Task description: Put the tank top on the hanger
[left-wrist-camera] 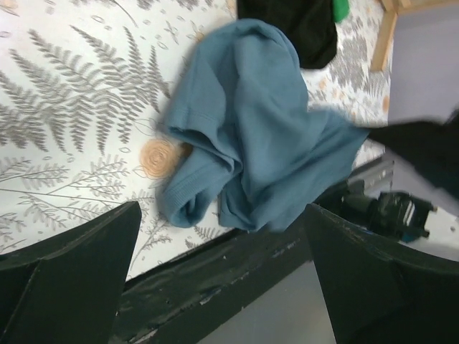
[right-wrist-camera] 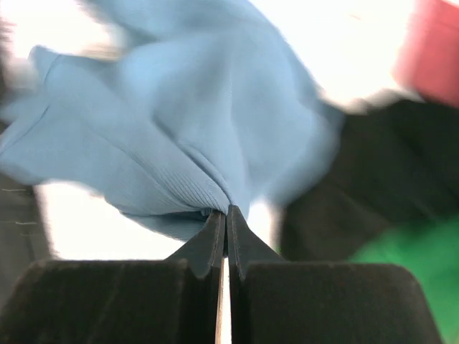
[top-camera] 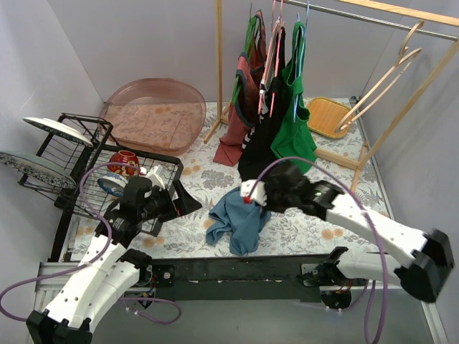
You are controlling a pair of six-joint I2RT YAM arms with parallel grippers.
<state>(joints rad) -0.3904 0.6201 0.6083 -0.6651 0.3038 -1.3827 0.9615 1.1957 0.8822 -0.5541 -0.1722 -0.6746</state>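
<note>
Fabric is pinched in the right gripper (right-wrist-camera: 226, 218): its two black fingers are pressed together on a ribbed fold of the tank top (right-wrist-camera: 179, 129). The top sits bunched and partly raised at the middle of the desk's (top-camera: 204, 179) near edge, its lower edge reaching the black front rail (top-camera: 215, 271). The left gripper (left-wrist-camera: 221, 215) hovers beside it with fingers spread wide and nothing between them.

The cloth is a soft, light teal knit. It looks limp, so I expect it to sag and twist from any single grip. The better holds, I judge, are the two wide shoulder straps, one per claw, to spread the neck open.

The hanger (top-camera: 387, 75) — pale smooth wood, broad curved arms, rounded hook — hangs on the metal rod (top-camera: 373, 18) over the far right corner, well apart from the top. A fern-printed cloth covers the desk.
</note>
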